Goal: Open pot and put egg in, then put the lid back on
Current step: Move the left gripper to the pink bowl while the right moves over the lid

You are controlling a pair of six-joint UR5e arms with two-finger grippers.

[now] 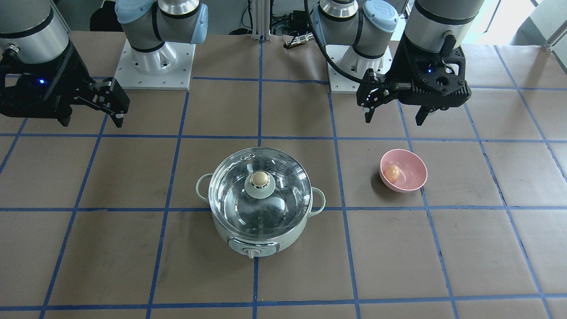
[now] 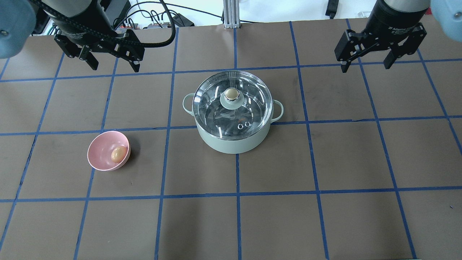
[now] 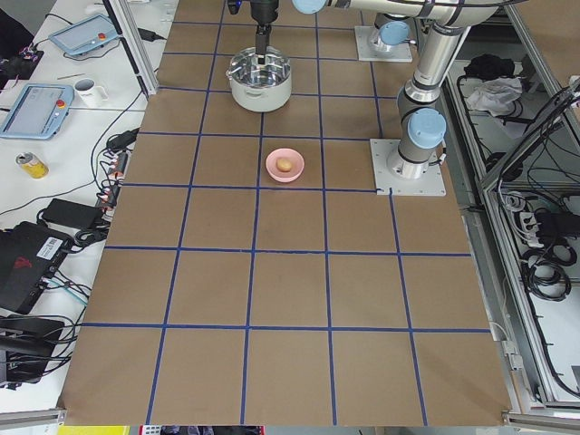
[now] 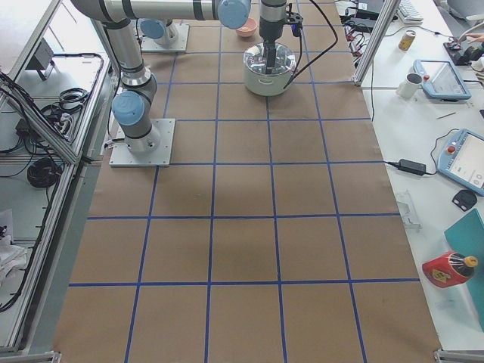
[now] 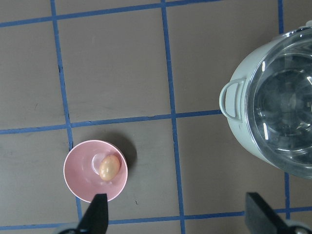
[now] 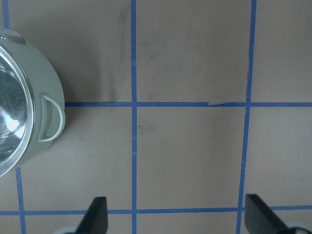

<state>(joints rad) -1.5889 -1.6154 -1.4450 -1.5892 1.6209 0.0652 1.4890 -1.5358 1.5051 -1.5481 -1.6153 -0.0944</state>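
Note:
The mint-green pot (image 2: 234, 139) stands mid-table with its glass lid (image 2: 249, 108) on and the beige knob (image 2: 231, 94) on top; it also shows in the front view (image 1: 261, 230). The egg (image 2: 118, 153) lies in a pink bowl (image 2: 101, 155) to the pot's left, also seen in the left wrist view (image 5: 109, 166). My left gripper (image 2: 112, 63) is open and empty, high up behind the bowl. My right gripper (image 2: 368, 59) is open and empty, high up at the back right, well away from the pot.
The table is brown paper with a blue tape grid. The arms' base plates (image 1: 155, 66) sit at the robot's edge. Side benches hold teach pendants (image 3: 36, 109), a mug and a can.

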